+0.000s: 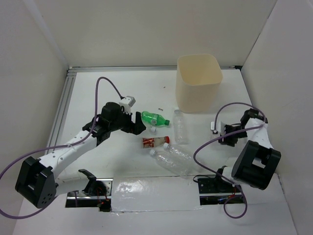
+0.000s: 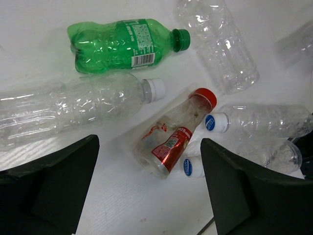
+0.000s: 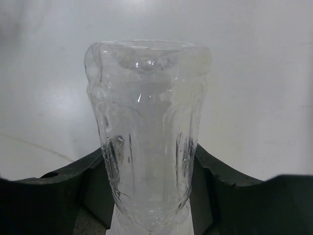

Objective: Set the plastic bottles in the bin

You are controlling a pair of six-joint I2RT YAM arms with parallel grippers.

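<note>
Several plastic bottles lie mid-table. They are a green bottle (image 1: 155, 118) (image 2: 122, 44), a short red-label bottle (image 1: 155, 142) (image 2: 173, 137), a clear bottle (image 1: 180, 126) and a larger clear bottle (image 1: 171, 160). My left gripper (image 1: 138, 126) (image 2: 149, 186) hangs open above the table just short of the red-label bottle's base, with nothing between its fingers (image 2: 49, 186). My right gripper (image 1: 221, 131) (image 3: 149, 196) stands right of the pile. Its jaws press both sides of another clear bottle (image 3: 146, 132), whose base points away from the camera. The beige bin (image 1: 199, 81) stands at the back.
Two more clear bottles with blue-marked white caps (image 2: 259, 120) lie beside the red-label one, and a white-capped clear bottle (image 2: 73, 105) lies under the green one. White walls enclose the table on three sides. A metal rail (image 1: 61, 112) runs along the left edge.
</note>
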